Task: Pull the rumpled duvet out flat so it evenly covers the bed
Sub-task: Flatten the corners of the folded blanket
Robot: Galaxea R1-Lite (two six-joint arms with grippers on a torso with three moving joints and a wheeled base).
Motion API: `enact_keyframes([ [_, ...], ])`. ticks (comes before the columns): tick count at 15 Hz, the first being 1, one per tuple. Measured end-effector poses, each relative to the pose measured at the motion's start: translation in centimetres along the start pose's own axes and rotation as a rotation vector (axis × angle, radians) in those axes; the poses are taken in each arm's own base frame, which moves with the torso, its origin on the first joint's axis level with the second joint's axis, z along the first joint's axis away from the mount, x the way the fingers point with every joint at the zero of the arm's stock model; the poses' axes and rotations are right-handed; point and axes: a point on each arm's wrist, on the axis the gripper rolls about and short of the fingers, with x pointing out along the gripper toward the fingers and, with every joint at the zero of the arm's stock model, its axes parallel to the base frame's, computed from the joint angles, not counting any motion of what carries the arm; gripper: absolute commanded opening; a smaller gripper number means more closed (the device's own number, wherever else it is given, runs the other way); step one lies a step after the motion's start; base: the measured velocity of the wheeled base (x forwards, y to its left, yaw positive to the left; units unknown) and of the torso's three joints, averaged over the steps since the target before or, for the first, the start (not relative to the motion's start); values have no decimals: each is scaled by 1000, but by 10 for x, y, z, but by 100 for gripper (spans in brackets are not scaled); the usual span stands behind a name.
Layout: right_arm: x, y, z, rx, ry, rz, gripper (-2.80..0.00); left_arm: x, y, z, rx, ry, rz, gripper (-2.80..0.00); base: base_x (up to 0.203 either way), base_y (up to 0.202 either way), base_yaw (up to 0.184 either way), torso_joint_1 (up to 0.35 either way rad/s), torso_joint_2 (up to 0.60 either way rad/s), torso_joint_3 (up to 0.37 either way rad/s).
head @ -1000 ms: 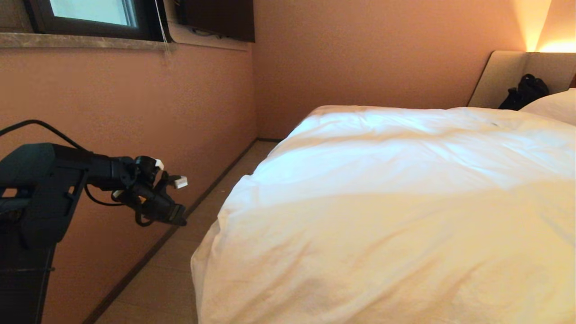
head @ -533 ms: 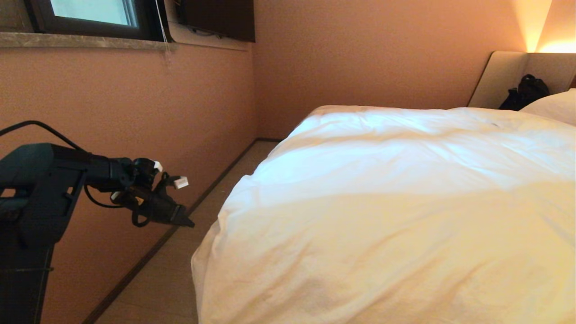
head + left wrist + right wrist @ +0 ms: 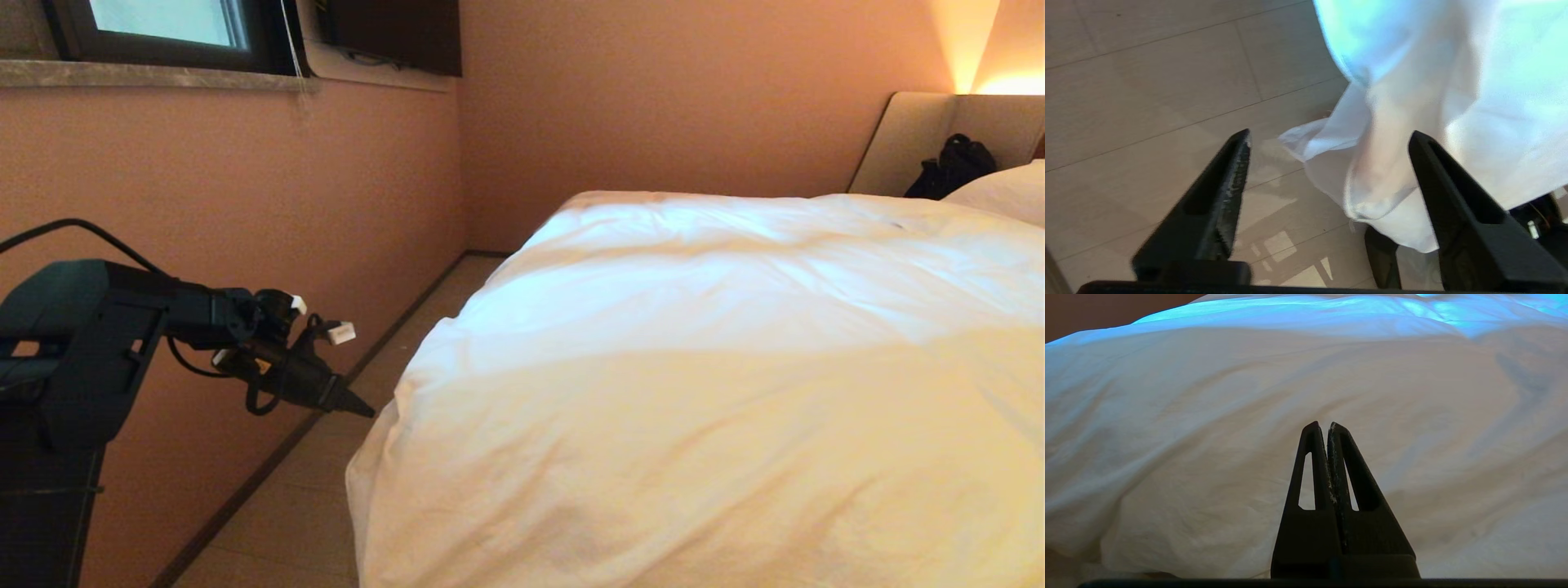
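Observation:
The puffy white duvet [image 3: 694, 367] lies wrinkled over the bed, whose beige headboard [image 3: 906, 139] shows at the far right. The duvet's near left corner [image 3: 1372, 171] hangs down to the floor. My left gripper [image 3: 363, 408] hovers over the floor strip just left of that corner, pointing at it. It is open, and the left wrist view shows its gripper [image 3: 1329, 134] empty, the cloth lying beyond the tips. My right gripper [image 3: 1323, 424] is shut on nothing, low in front of the duvet [image 3: 1208, 396]; it is outside the head view.
A pink wall [image 3: 245, 204] with a window [image 3: 163, 24] runs along the left, leaving a narrow strip of wooden floor [image 3: 318, 498] beside the bed. A white pillow [image 3: 1004, 192] and a black bag [image 3: 951, 167] lie by the headboard. A dark screen [image 3: 392, 33] hangs on the wall.
My left gripper has gone from shut to open. It has also moved slightly right toward the duvet's corner. The duvet has not moved.

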Motion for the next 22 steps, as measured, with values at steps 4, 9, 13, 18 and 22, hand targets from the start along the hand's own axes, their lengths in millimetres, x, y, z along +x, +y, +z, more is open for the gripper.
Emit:
enact_keyframes([
  [4,0,0,0,0,0,0,-280,8,-8,5,30,8,-4,0,0,0,0,0,0,0],
  [9,0,0,0,0,0,0,-280,22,-14,10,64,15,-9,0,0,0,0,0,0,0],
  [13,0,0,0,1,0,0,-280,30,-7,11,74,30,35,0,0,0,0,0,0,0],
  [18,0,0,0,0,0,0,-280,44,-13,15,96,39,27,0,0,0,0,0,0,0],
  [22,0,0,0,0,0,0,-280,51,-14,18,111,43,40,0,0,0,0,0,0,0],
])
